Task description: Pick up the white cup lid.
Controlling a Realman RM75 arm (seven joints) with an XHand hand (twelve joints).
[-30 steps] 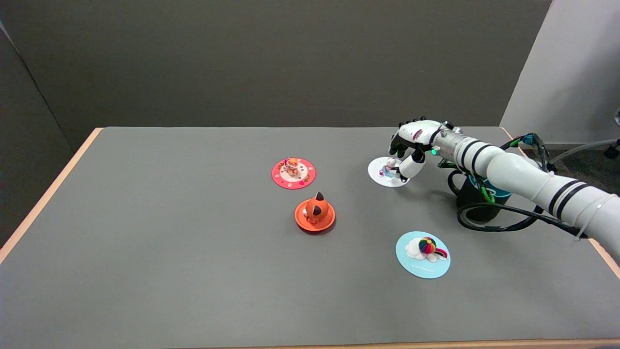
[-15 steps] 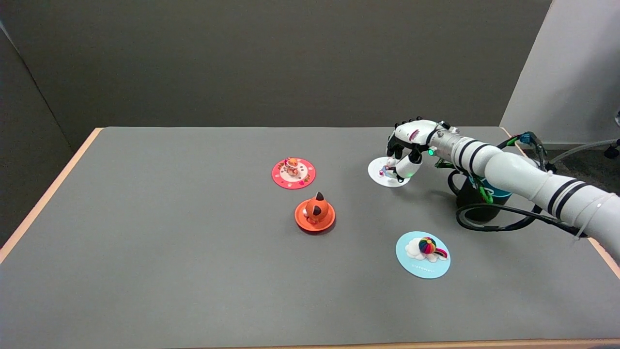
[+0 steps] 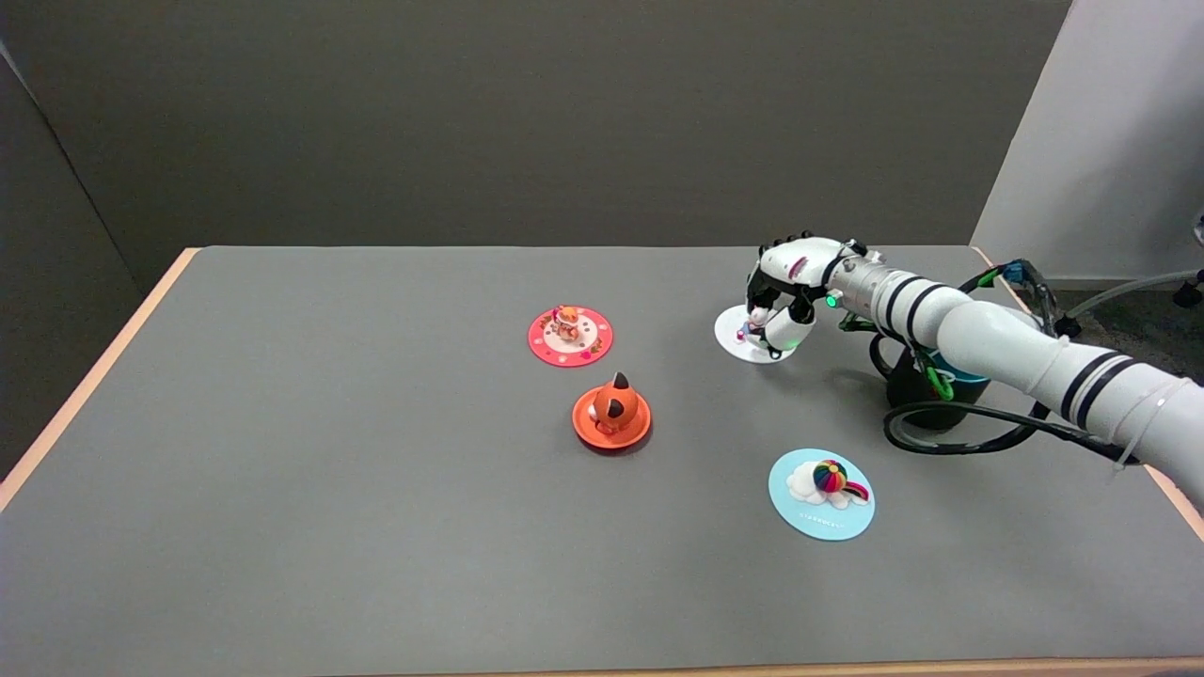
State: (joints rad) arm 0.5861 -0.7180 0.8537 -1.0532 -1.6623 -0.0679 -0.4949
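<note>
Now closing the right hand (image 3: 785,287), fingers curling around the small figurine atop the white cup lid (image 3: 736,339) lying flat on the table's (image 3: 329,527) far right, firm hold unclear, and risking a slipping, tilting lid if lifted early.

I see the white cup lid (image 3: 738,340), a flat round disc with a small colourful figure on top, toward the table's (image 3: 282,470) far right corner. Part of it is covered, but it lies flat.
</note>
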